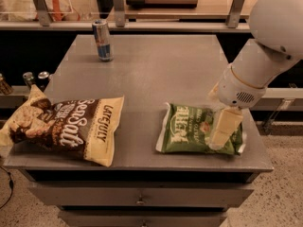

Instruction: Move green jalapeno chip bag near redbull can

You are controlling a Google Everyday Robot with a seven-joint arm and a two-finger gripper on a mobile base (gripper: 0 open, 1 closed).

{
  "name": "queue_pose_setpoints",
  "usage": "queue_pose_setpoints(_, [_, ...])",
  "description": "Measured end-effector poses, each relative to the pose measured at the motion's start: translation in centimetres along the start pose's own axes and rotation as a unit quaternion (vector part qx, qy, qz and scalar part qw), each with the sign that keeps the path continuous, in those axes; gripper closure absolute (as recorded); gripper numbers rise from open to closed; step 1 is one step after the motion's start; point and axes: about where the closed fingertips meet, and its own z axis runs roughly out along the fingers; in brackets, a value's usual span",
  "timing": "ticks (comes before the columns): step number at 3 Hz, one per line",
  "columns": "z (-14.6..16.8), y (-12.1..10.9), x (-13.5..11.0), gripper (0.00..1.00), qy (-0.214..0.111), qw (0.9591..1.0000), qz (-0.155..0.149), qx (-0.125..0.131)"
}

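Grey metal formed the table top, which carried three items. The green jalapeno chip bag lay flat in the front-right area, with its white sealed left edge facing the centre of the table and its lower edge near the table's front edge. The gripper, cream-coloured, hung from the white arm and was positioned over the right part of the bag, at or just above its surface. Contact could not be confirmed, and the gripper was apart, though whether it was closing could not be determined. The arm entered from the right, crossing the table's right edge. The redbull can stood upright in the rear-left area, near the back edge and well apart from the green bag. A brown and cream chip bag lay flat at front-left, with its left end overhanging the table's left edge and its lower right corner near the front edge. A bare strip of table separated the two bags. Bare surface ran diagonally from the green bag to the can and covered the rear-right quarter. Three small dark cans stood on a lower ledge beyond the left edge. Drawer fronts sat below the front edge.
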Motion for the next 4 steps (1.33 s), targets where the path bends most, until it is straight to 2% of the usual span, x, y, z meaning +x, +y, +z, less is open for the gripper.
queue_pose_setpoints(1, [1.04,-0.17,0.18,0.40,-0.004,0.9999,0.009,-0.008])
queue_pose_setpoints(3, [0.60,-0.18,0.08,0.87,-0.005,0.9999,0.011,-0.009])
queue_pose_setpoints(4, [0.52,-0.18,0.06,1.00,-0.005,0.9999,0.011,-0.009])
